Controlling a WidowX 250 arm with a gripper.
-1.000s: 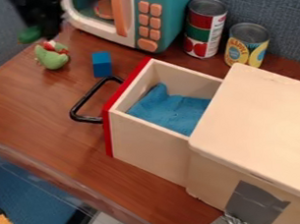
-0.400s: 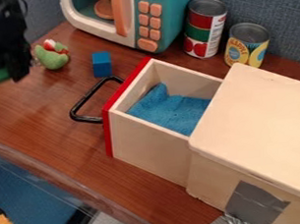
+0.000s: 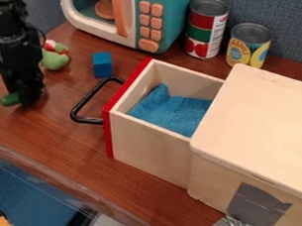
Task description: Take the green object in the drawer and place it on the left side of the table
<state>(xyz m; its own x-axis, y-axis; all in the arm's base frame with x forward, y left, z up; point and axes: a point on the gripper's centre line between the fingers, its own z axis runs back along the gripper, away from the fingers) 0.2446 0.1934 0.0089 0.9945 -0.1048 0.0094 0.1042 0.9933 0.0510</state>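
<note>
At the left of the camera view, my black gripper [image 3: 27,98] hangs low over the left part of the table [image 3: 56,138], shut on the green object [image 3: 10,99]. One rounded end of that object sticks out on the gripper's left side; the rest is hidden by the gripper. Whether it touches the tabletop I cannot tell. The wooden drawer [image 3: 150,147] with its red front stands pulled out, a blue cloth [image 3: 170,111] inside it.
Behind the gripper sits a green plush toy [image 3: 55,59], with a blue cube [image 3: 102,65] to its right. The black drawer handle [image 3: 81,111] juts leftward. A toy microwave [image 3: 165,14] and two cans [image 3: 206,28] line the back; a wooden box [image 3: 264,125] fills the right.
From the upper left, the gripper has come down and toward the front with the green object in it. It now partly covers the plush toy. Drawer and cube are unmoved.
</note>
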